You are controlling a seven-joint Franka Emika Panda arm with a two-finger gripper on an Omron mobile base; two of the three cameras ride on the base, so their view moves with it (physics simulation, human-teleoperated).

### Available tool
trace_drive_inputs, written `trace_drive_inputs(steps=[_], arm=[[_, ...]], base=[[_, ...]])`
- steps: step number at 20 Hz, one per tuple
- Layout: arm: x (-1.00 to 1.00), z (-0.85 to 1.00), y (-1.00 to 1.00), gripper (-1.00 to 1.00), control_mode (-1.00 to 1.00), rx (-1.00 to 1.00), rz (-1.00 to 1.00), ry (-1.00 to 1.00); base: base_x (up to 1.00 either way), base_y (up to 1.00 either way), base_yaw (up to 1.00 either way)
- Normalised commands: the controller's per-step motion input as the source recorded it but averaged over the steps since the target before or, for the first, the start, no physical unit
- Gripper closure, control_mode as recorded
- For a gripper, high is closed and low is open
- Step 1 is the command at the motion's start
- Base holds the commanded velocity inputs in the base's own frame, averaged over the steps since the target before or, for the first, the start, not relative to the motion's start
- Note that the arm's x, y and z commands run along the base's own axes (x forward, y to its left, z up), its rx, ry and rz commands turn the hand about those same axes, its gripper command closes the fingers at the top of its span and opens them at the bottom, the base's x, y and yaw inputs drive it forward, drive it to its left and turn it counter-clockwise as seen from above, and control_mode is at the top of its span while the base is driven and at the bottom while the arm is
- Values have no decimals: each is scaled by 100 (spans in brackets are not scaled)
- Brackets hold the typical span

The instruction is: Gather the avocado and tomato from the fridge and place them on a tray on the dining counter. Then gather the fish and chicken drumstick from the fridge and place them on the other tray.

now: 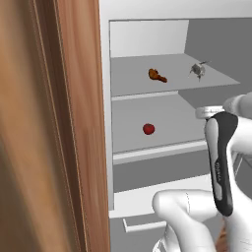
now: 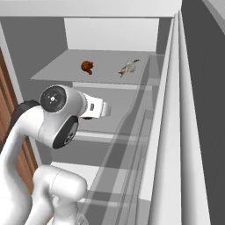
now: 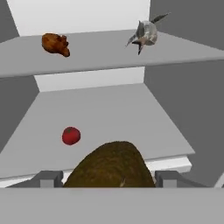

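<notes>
In the hand view, my gripper [image 3: 108, 178] is shut on the brown avocado [image 3: 109, 164], which fills the gap between both fingertips [image 3: 48, 178] at the front edge of the fridge's lower shelf [image 3: 131, 113]. On that shelf, further in and to the left, lies the red tomato [image 3: 71, 135] [image 1: 148, 129]. The upper shelf carries the chicken drumstick [image 3: 55, 44] [image 1: 157, 75] [image 2: 87, 67] on the left and the fish [image 3: 145, 33] [image 1: 198, 70] [image 2: 128, 67] on the right. The fridge [image 1: 221, 44] stands open with my hand reaching inside.
A wooden cabinet panel [image 1: 49, 123] stands close on the left of the fridge opening. The open grey fridge door [image 2: 193, 110] runs along the right. Below the shelves is the drawer with its horizontal bar [image 1: 142, 225]. My white arm [image 1: 221, 162] crosses the lower right.
</notes>
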Motion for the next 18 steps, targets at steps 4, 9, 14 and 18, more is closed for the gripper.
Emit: trace_drive_inputs(steps=[4,9,14,18], arm=[[-98,41,32,100,-100,0,4,-21],[-87,51,73,100,-100,-2,11,-12],[-16,9,10,100,100,0,3,0],[0,0,0,100,100,0,0,0]], base=[[0,0,0],[0,0,0],[-79,18,9],[-100,-21,7]])
